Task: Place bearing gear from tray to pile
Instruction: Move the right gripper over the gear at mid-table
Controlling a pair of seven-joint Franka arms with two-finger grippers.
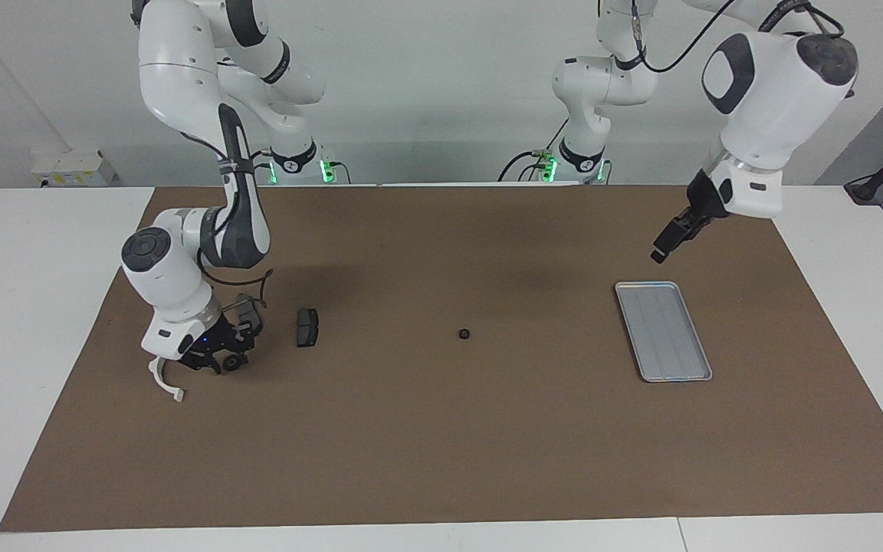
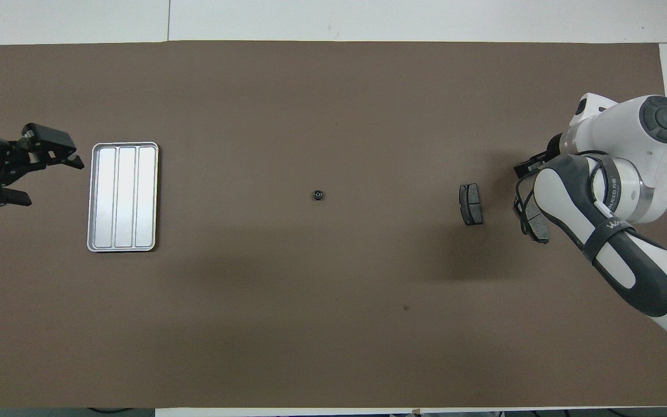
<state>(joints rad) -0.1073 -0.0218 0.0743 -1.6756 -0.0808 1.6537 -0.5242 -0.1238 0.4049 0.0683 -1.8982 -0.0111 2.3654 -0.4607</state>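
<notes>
Small dark round bearing gear [image 1: 464, 333] alone mid brown mat [image 1: 441, 460] w/ wide bare room around, apart from ridged silver-grey rimmed metal tray [image 1: 663, 330]; left gripper [image 2: 35, 174] spread open beside tray, right gripper [image 1: 221, 354] low at pile [image 1: 307, 327], grip unclear.

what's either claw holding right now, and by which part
Left claw is open and empty over the mat by the tray. Right claw is low at the pile; whether it holds anything cannot be told.
</notes>
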